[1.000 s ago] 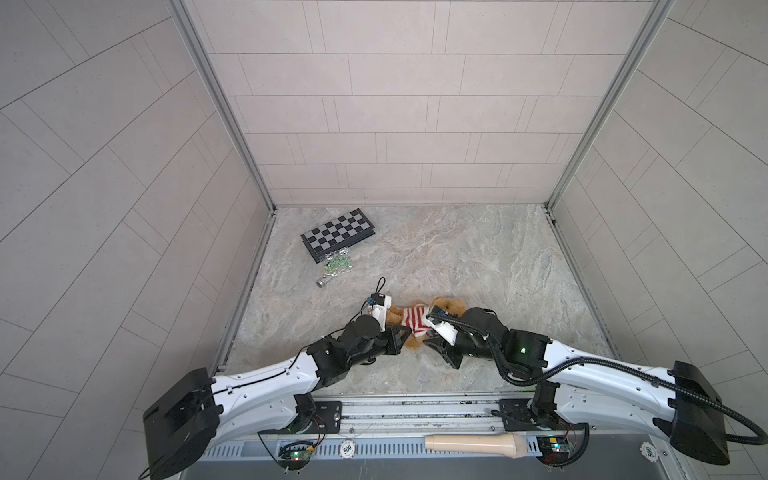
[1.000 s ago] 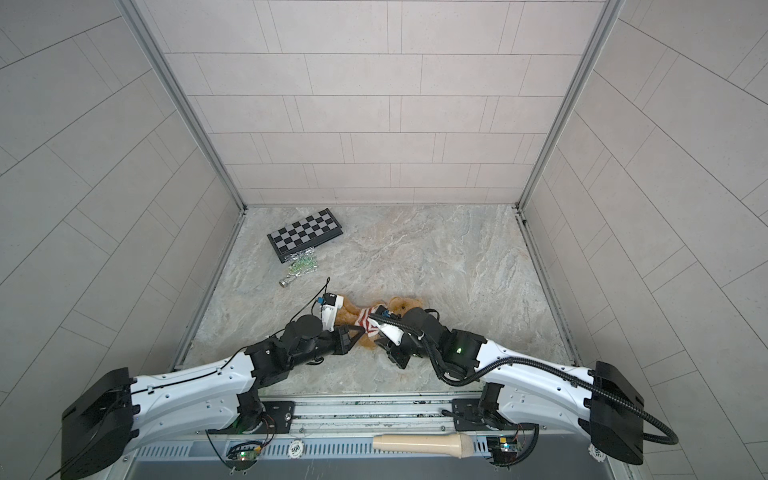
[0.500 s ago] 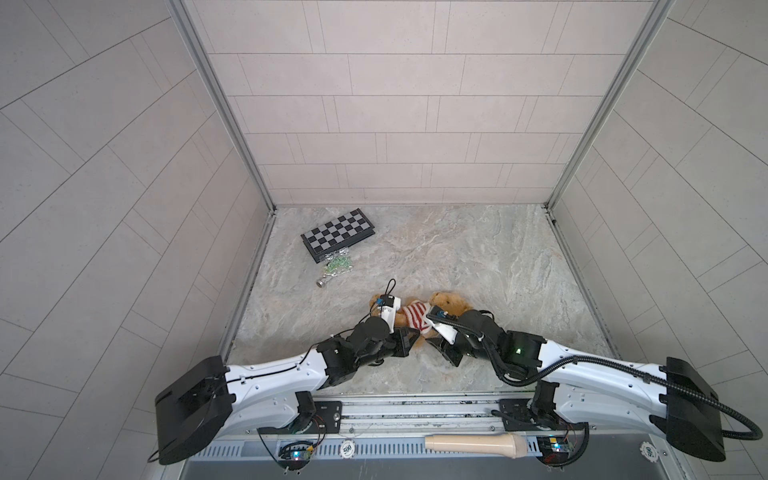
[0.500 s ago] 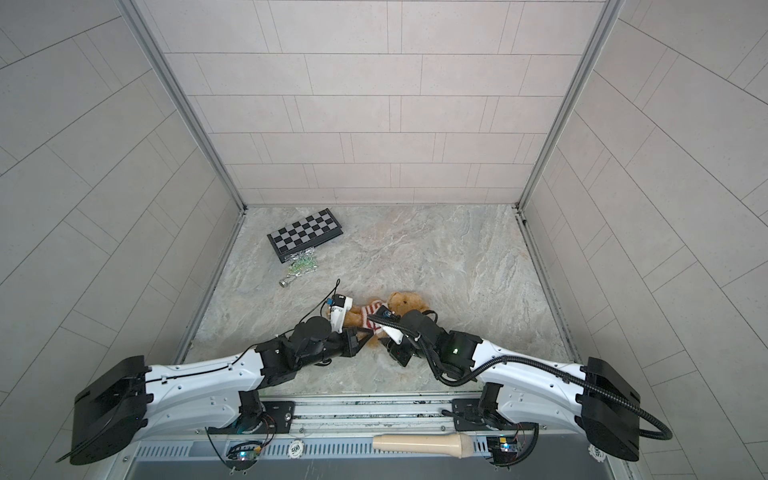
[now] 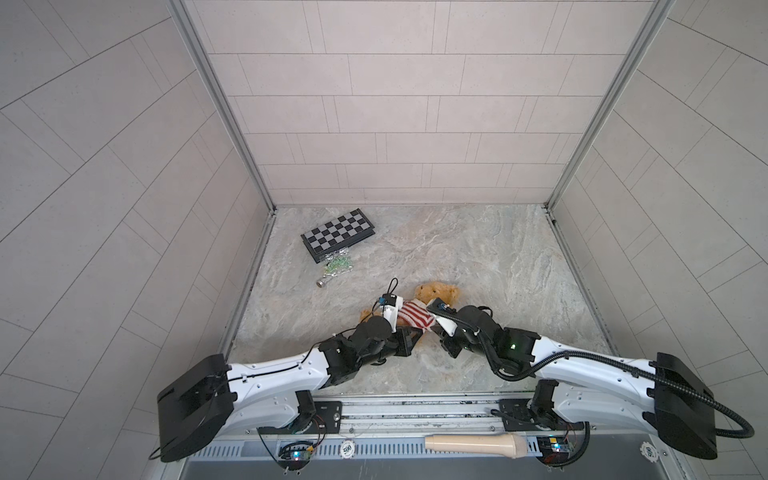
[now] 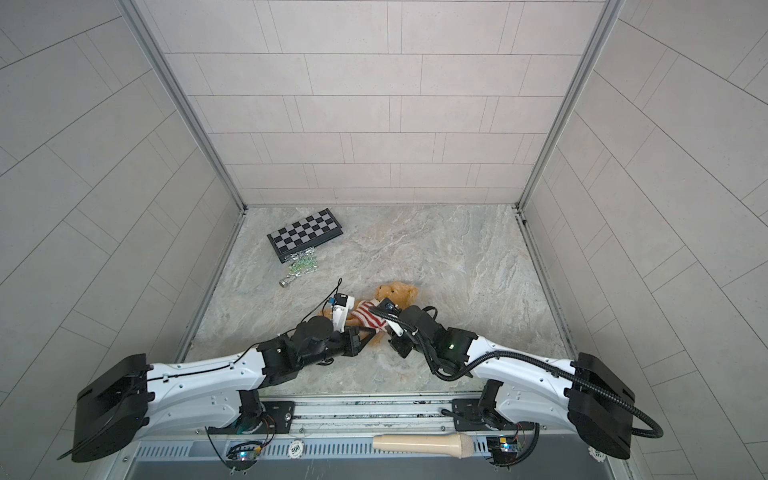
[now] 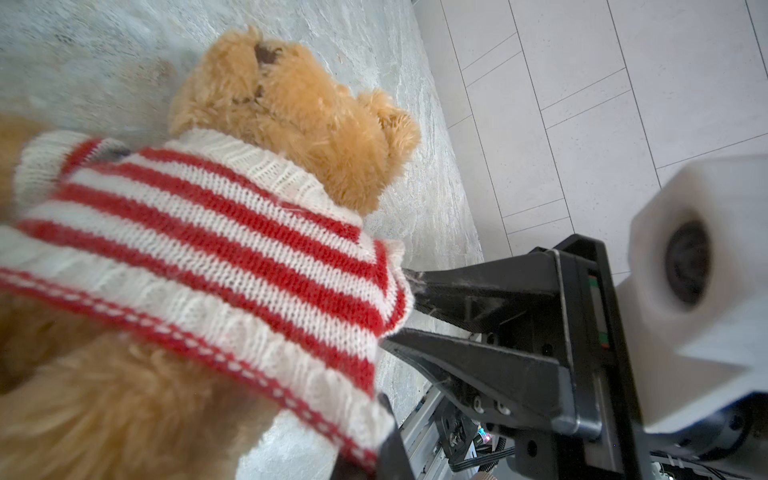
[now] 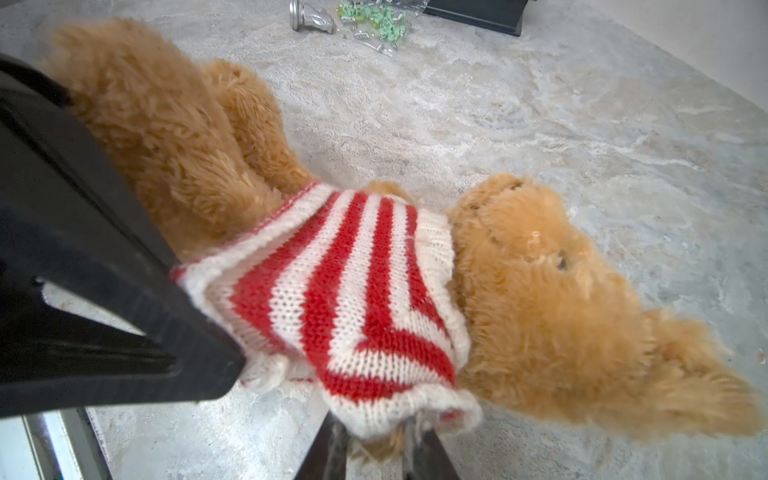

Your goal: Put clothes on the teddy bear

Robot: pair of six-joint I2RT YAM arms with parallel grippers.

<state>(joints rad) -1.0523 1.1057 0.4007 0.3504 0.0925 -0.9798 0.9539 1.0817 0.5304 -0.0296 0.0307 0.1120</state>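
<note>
Sweater point(image 5: 413, 318) is worn by teddy bear point(image 5: 436, 291), head toward 1 o'clock; hem is pinched by left gripper point(image 8: 230, 370), sleeve by right gripper point(image 7: 398, 308).

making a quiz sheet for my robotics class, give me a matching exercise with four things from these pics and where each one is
Things
1. golden-tan fluffy plush teddy bear
2. red-and-white striped knit sweater
3. black-and-white checkered chessboard
4. cream microphone-shaped plastic handle

Places
A. on the front metal rail
B. at the far left of the stone floor
C. pulled over a plush torso
D. lying mid-floor, head bare

Pairs: 1-D, 2-C, 3-B, 4-A
</note>
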